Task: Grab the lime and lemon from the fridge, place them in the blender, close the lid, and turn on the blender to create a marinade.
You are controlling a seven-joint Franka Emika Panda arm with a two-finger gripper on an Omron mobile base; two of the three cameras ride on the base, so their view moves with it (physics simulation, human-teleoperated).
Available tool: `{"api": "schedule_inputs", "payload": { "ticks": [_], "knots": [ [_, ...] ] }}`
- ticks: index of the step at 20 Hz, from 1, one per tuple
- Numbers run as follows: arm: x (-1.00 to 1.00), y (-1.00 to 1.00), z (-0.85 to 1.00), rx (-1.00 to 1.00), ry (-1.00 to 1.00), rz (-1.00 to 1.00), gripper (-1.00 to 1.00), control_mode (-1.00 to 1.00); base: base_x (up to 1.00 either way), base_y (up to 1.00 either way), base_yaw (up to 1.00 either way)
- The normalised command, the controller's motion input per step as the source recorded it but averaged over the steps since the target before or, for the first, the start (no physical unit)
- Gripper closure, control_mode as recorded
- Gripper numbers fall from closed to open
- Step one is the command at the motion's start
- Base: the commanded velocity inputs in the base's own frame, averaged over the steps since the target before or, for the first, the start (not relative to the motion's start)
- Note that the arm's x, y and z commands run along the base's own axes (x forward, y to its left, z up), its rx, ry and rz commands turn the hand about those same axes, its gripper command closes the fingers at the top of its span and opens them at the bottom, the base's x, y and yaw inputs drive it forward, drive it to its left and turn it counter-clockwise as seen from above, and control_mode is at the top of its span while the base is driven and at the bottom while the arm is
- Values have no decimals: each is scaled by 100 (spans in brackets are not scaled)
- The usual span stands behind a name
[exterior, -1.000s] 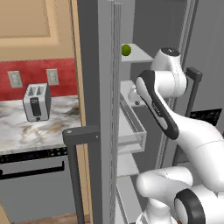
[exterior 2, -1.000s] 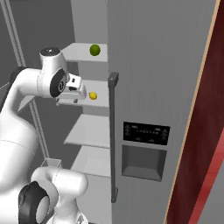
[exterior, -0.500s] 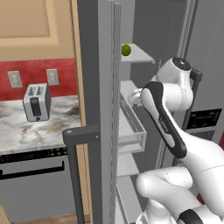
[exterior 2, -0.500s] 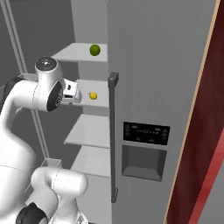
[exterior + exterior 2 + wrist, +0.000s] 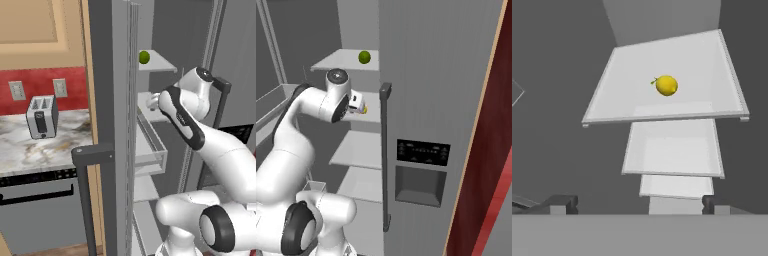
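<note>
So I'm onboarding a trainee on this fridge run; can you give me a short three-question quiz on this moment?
1. True or false: the lemon lies alone on its fridge shelf.
2. The lime sits on a shelf: A) above the lemon's, B) below it, C) the same one.
3. Fill in: the gripper jaws are ____, with nothing between them.

Key: 1 true; 2 A; 3 open.
</note>
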Motion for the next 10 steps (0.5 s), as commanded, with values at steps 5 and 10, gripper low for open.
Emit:
{"api": "schedule_inputs", "payload": {
  "ticks": [5, 10],
  "knots": [
    [74, -15, -36, -4, 0, -2, -100, -100, 0, 0, 0],
    [26, 7, -32, -5, -2, 4, -100, -100, 0, 0, 0]
  ]
}}
